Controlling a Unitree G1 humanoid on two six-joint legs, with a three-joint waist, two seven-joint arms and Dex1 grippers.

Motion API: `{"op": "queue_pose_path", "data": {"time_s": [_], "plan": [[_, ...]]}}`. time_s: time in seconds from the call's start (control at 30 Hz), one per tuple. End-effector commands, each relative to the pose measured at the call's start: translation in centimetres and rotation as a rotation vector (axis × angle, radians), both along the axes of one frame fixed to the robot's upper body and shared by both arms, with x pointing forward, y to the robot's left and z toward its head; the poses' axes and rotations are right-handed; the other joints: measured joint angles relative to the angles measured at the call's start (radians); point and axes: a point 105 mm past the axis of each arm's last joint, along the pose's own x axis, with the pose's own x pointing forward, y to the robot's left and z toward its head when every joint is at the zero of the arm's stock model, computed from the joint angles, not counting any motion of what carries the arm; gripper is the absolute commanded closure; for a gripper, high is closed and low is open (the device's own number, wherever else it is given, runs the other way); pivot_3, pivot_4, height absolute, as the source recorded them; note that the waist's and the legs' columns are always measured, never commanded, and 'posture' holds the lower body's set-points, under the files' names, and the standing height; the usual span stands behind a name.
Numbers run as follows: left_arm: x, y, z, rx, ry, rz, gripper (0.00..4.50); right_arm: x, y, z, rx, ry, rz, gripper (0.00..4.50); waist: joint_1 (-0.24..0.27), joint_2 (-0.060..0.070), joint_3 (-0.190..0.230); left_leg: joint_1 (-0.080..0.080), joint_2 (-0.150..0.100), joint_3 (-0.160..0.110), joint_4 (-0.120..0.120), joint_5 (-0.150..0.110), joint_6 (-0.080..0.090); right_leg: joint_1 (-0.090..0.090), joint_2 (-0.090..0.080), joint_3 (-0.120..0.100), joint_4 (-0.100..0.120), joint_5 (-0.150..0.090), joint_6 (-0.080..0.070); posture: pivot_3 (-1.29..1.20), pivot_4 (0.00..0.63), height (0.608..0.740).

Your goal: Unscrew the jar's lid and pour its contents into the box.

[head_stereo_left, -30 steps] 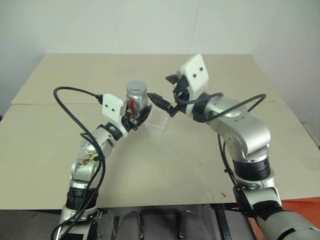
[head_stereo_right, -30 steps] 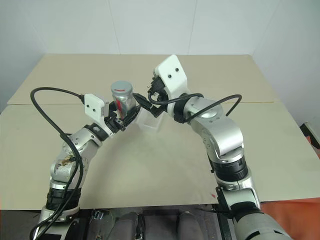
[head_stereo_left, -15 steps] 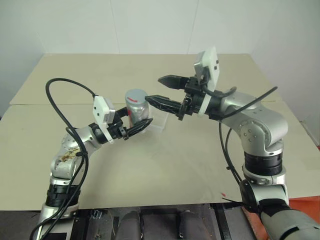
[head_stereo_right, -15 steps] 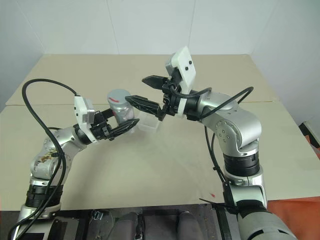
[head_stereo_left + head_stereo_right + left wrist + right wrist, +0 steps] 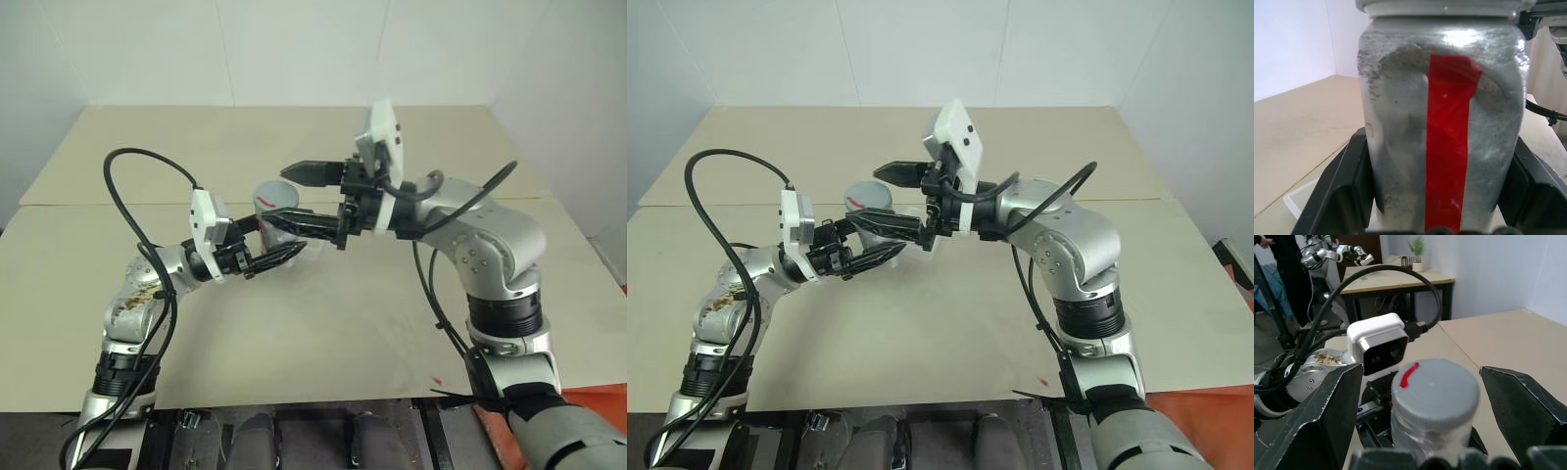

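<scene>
The silvery jar (image 5: pixel 1400 122) with its red stripe stands upright between the black fingers (image 5: pixel 1337 191) of my left gripper (image 5: pixel 277 257), which is shut on its lower body above the table. The grey lid (image 5: pixel 1435 387), marked with a small red arc, sits on the jar's top. My right gripper (image 5: pixel 279 193) reaches in from the right and is open, one finger (image 5: pixel 1327 416) on each side of the lid with gaps between. A corner of the clear box (image 5: pixel 1300 203) shows on the table just behind the jar; my right gripper covers most of it.
The beige table (image 5: pixel 343 323) has a seam across its middle. A black cable (image 5: pixel 137 196) loops up from my left arm. In the right wrist view, another table (image 5: pixel 1400 276), a second robot and a standing person (image 5: pixel 1283 264) lie beyond.
My left gripper has swung to point right, drawing the jar back slightly. My right gripper has turned and moved left, so its open fingers now straddle the lid.
</scene>
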Motion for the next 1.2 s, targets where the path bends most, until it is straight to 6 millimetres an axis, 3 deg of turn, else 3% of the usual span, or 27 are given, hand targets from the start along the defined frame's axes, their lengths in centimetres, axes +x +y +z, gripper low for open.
{"op": "queue_pose_path", "data": {"time_s": [0.03, 0.43, 0.53, 0.63, 0.87, 1.2], "plan": [[-0.5, -0.2, 1.1, -0.004, -0.061, -0.018, 1.64, -0.1, 0.3, 1.1, 0.024, -0.055, 0.006, 0.08, 0.0, 0.0, 0.0, 0.0, 0.0, 0.0, 0.0, 0.0, 0.0, 0.0, 0.0, 0.0, 0.0, 0.0, 0.0, 0.0, 0.15, 0.74], [-0.8, -0.2, 1.0, 0.004, -0.058, -0.021, 1.64, 0.6, 0.8, 1.0, 0.034, -0.042, -0.014, 0.08, 0.0, 0.0, 0.0, 0.0, 0.0, 0.0, 0.0, 0.0, 0.0, 0.0, 0.0, 0.0, 0.0, 0.0, 0.0, 0.0, 0.15, 0.74], [-0.8, -0.2, 1.0, 0.008, -0.057, -0.021, 1.64, 0.7, 0.8, 1.1, 0.042, -0.04, -0.025, 0.65, 0.0, 0.0, 0.0, 0.0, 0.0, 0.0, 0.0, 0.0, 0.0, 0.0, 0.0, 0.0, 0.0, 0.0, 0.0, 0.0, 0.15, 0.74], [-0.8, -0.1, 0.9, 0.01, -0.054, -0.019, 1.64, 1.0, 0.7, 1.1, 0.046, -0.036, -0.046, 1.7, 0.0, 0.0, 0.0, 0.0, 0.0, 0.0, 0.0, 0.0, 0.0, 0.0, 0.0, 0.0, 0.0, 0.0, 0.0, 0.0, 0.15, 0.74], [-0.7, -0.1, 0.5, -0.002, -0.034, -0.009, 1.64, 1.2, 0.5, 1.1, 0.047, -0.03, -0.062, 1.73, 0.0, 0.0, 0.0, 0.0, 0.0, 0.0, 0.0, 0.0, 0.0, 0.0, 0.0, 0.0, 0.0, 0.0, 0.0, 0.0, 0.15, 0.74], [-1.2, 0.2, -2.7, 0.043, 0.056, -0.02, 1.64, 1.2, -0.3, 2.4, 0.045, -0.068, -0.058, 1.73, 0.001, 0.0, 0.0, 0.0, 0.0, 0.0, 0.0, 0.0, 0.0, 0.0, 0.0, 0.0, 0.0, 0.0, 0.0, 0.0, 0.15, 0.74]]}}
